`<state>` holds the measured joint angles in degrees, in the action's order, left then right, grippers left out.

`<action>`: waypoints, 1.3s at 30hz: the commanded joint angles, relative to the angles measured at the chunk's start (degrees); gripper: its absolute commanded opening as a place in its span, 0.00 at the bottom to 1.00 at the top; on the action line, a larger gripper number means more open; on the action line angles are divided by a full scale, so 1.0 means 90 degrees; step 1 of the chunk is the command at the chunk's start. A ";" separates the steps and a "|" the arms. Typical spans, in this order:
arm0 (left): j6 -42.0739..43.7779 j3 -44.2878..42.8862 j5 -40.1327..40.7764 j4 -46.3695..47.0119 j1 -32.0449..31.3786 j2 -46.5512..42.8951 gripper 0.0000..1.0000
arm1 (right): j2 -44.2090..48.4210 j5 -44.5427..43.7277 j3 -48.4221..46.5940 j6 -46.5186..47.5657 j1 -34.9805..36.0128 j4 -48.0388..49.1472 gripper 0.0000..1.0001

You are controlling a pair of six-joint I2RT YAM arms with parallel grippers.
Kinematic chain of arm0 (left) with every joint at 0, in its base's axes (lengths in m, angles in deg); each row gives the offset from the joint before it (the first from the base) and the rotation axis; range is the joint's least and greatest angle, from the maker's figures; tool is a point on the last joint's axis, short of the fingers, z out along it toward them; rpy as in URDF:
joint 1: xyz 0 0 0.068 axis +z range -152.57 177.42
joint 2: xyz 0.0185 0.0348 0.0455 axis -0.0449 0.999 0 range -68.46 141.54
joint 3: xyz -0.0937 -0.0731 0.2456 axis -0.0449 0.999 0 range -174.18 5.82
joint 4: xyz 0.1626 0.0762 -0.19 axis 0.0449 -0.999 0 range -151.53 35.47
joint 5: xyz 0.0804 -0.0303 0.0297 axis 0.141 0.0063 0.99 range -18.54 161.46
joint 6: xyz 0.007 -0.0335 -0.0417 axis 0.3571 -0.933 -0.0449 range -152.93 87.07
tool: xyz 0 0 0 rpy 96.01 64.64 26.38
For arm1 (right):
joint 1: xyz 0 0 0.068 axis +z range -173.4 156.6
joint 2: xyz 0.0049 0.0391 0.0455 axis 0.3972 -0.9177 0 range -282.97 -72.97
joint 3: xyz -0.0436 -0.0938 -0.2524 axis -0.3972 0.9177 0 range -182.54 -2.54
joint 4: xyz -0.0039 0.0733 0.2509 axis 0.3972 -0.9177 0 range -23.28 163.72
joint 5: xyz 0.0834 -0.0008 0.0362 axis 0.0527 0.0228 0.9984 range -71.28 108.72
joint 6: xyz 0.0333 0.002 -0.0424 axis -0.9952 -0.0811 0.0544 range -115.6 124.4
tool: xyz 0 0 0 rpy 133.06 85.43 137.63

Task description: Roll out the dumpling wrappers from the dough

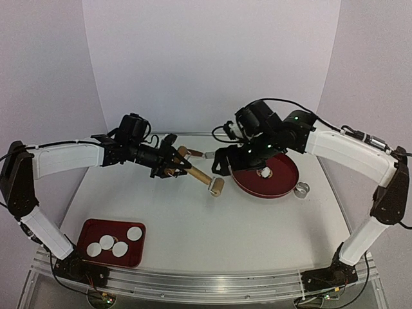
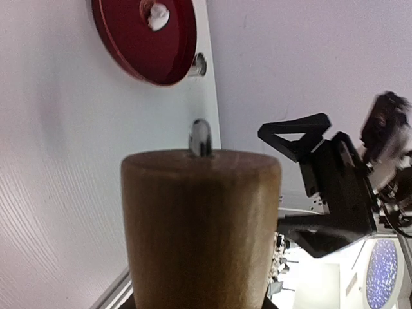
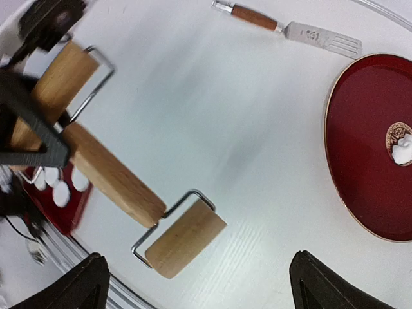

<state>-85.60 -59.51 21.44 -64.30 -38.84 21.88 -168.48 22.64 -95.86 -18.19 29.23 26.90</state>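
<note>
no writing can be read: the stamped mark on the blade of the wooden-handled metal spatula [image 3: 290, 26] is too small to make out, and so is the gold-rimmed round emblem at the centre of the round red plate [image 1: 283, 183]. a small ragged white dough piece [image 1: 264, 172] sits on that emblem.

the four round white dumpling wrappers [image 1: 106, 243] lie flat in a red rectangular tray [image 1: 87, 230], well to the left of the plate and nearer the arm bases. being round, they have no long axis.

the left gripper [image 1: 170, 164] is clamped on the handle of a two-headed wooden rolling pin with wire frames [image 3: 116, 180]. the rolling pin's long axis runs on a diagonal from that gripper towards the plate, its smaller head [image 3: 187, 238] leading and stopping just left of the plate's rim. whether that head touches the table cannot be told.

the right gripper [image 3: 199, 270] hangs over the plate's left edge, its fingers [image 3: 90, 283] spread wide with nothing between them. the spatula lies just beyond the plate's left rim, blade towards the plate. a small metal ring [image 1: 301, 190] stands just beside the plate's right rim.
</note>
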 commanded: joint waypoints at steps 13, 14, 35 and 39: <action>-0.1722 0.1093 0.1172 0.4554 0.0119 -0.1407 0.00 | 0.0455 0.4526 0.1407 -0.3099 -0.1540 0.5137 0.97; -0.1740 0.1106 0.1139 0.4566 0.0118 -0.1397 0.00 | 0.0419 0.4600 0.1356 -0.3135 -0.1540 0.5143 0.96; -0.1777 0.1137 0.0975 0.4600 0.0113 -0.1050 0.00 | -0.0040 0.5028 0.1193 -0.3723 -0.1534 0.5974 0.56; -0.1777 0.1109 0.0972 0.4545 0.0111 -0.0917 0.00 | -0.0127 0.5111 0.1140 -0.3730 -0.1534 0.5975 0.50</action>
<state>-101.01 -48.13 31.12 -25.91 -37.78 12.47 -168.72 66.37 -82.06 -51.74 15.25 76.67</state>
